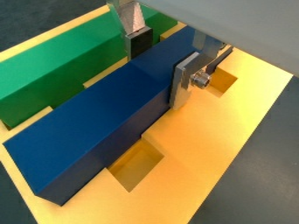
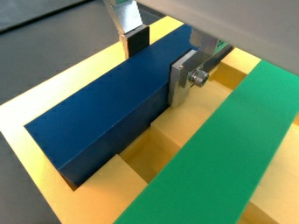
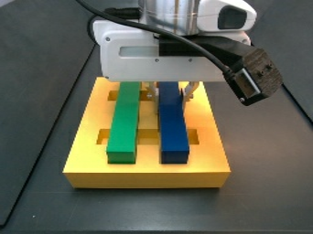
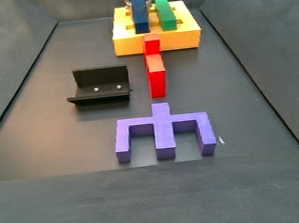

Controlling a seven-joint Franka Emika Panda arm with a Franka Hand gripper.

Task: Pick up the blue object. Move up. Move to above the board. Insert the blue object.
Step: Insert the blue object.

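Note:
The blue object [image 1: 93, 131] is a long dark-blue bar lying lengthwise in a groove of the yellow board [image 1: 222, 131], level with the green bar [image 1: 59, 66] beside it. My gripper [image 1: 162, 74] straddles the bar near its middle. One finger's dark pad [image 1: 140, 44] is against one side and the other silver plate [image 1: 184, 80] against the opposite side, with no gap showing. The same hold shows on the blue object [image 2: 100, 122] in both wrist views. In a side view the gripper [image 3: 173, 91] stands over the blue object [image 3: 173, 128] on the board [image 3: 146, 174].
On the dark floor in front of the board [image 4: 158, 42] lie a red bar [image 4: 157, 70], the black fixture [image 4: 100, 86] and a purple bracket-shaped block [image 4: 166, 132]. The green bar [image 3: 124, 123] fills the neighbouring groove. Small rectangular cut-outs [image 1: 135, 166] open beside the blue bar.

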